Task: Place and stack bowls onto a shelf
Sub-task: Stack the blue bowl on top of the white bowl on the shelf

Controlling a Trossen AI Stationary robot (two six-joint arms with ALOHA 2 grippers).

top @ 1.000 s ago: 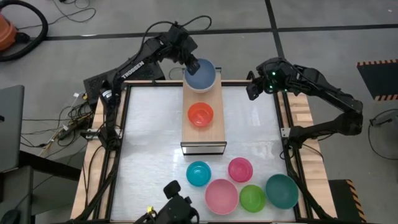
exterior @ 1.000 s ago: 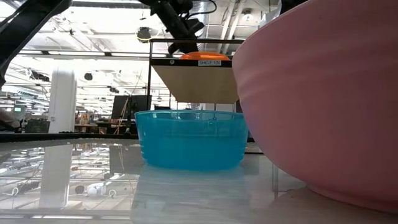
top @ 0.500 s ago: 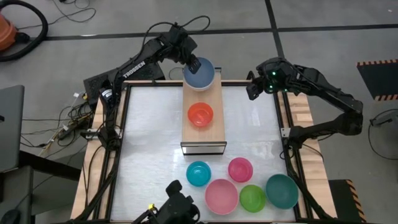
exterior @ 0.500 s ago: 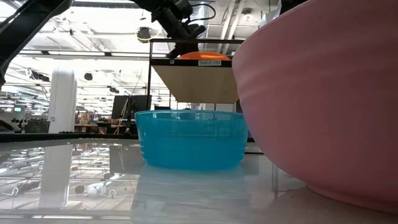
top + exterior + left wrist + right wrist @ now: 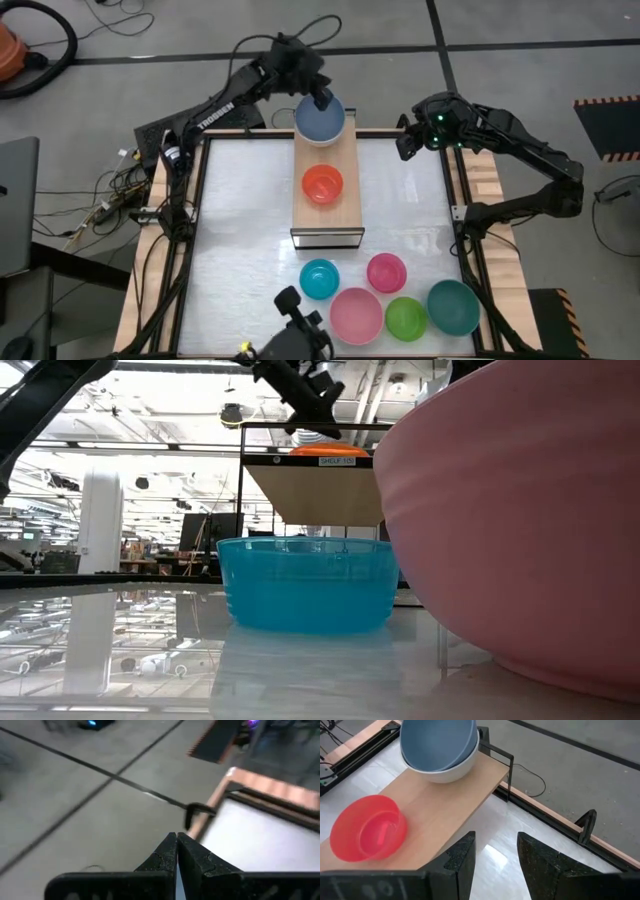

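The grey-blue bowl (image 5: pixel 320 121) is sitting nested in the white bowl (image 5: pixel 454 768) at the far end of the shelf (image 5: pixel 326 216), in the upper centre of the high view. The red bowl (image 5: pixel 323 185) is resting alone on the shelf just below them in that frame. The shelf is standing on the white surface (image 5: pixel 245 235), running from the upper centre toward the middle of the frame. Along the lower part of the frame, on the surface, the cyan bowl (image 5: pixel 319 278), magenta bowl (image 5: pixel 386 272), light pink bowl (image 5: pixel 357 314), green bowl (image 5: pixel 406 318) and teal bowl (image 5: pixel 453 306) are lying in a loose cluster. The left gripper (image 5: pixel 322 99) is hovering over the far rim of the grey-blue bowl, clenched with nothing in it. The right gripper (image 5: pixel 405 142) is waiting at the upper right, beside the shelf, fingers parted and grasping nothing.
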